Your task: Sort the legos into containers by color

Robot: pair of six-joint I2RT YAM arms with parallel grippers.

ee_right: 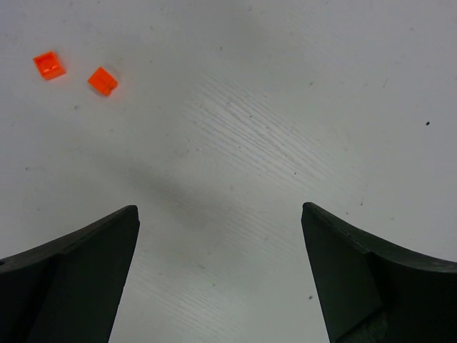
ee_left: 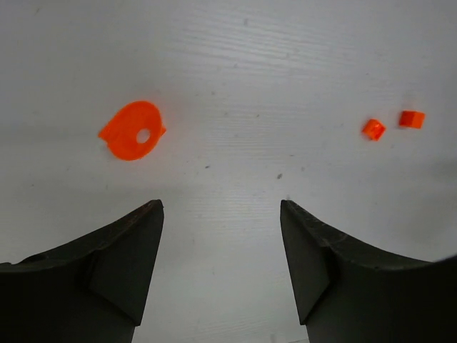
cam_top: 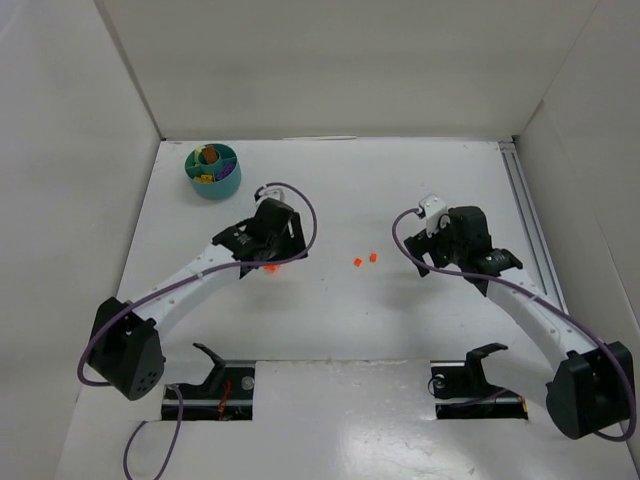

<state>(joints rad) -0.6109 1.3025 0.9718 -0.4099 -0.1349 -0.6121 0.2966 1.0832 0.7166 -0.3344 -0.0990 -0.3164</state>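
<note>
Fingers: left fingers (ee_left: 121, 264) spread wide, empty; right fingers (ee_right: 78, 271) same. Nearest my left is the round red-orange piece (ee_left: 132, 131), flat on the worktop (ee_left: 228, 64), ahead and left of the gap, not between the tips. It's near-round, so no axis to line up. The two small red-orange bricks (ee_right: 103, 80) sit between the arms, ahead-left of my right fingers, probably closer to those. The teal tub (cam_top: 212, 190) is far-left, well apart, on the left arm's side.
</note>
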